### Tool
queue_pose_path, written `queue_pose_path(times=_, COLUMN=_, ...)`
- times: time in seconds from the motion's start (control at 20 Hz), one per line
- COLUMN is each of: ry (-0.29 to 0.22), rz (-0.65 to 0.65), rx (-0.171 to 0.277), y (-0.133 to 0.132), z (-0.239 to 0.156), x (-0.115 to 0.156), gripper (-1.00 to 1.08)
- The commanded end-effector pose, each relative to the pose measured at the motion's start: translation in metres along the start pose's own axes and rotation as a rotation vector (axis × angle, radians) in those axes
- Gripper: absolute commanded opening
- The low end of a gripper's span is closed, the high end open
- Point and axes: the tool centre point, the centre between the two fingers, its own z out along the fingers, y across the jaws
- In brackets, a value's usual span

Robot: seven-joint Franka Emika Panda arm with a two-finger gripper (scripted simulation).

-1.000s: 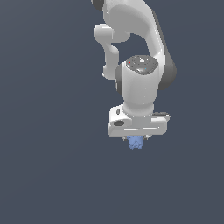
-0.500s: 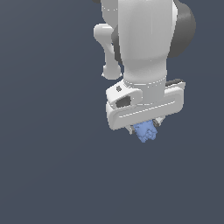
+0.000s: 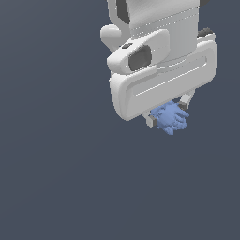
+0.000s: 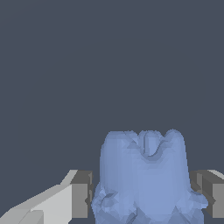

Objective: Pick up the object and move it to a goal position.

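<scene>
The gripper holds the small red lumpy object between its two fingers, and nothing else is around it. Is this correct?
Not quite: the object is light blue, not red, as the wrist view shows. The rest holds: the gripper has it between its two fingers, with only plain dark background around.

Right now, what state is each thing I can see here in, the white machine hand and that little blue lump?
White end effector: shut on the lump, a finger on each side of it.
Small light-blue knobbly matte lump: gripped between the fingers, nothing visible beneath it but plain dark background; whether it is clear of a surface cannot be told.
</scene>
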Motion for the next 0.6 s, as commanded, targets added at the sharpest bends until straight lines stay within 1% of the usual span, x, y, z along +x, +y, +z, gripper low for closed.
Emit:
queue_pose_path(times=0.0, ry=0.013, rz=-0.036, rx=0.015, y=-0.003, z=-0.016, x=0.006, gripper=-1.00)
queue_pose_path(times=0.25, ry=0.030, rz=-0.079, rx=0.033, y=-0.006, z=-0.038, x=0.015, gripper=-1.00)
queue_pose_path(times=0.55, ry=0.037, rz=-0.096, rx=0.041, y=-0.007, z=-0.046, x=0.018, gripper=-1.00)
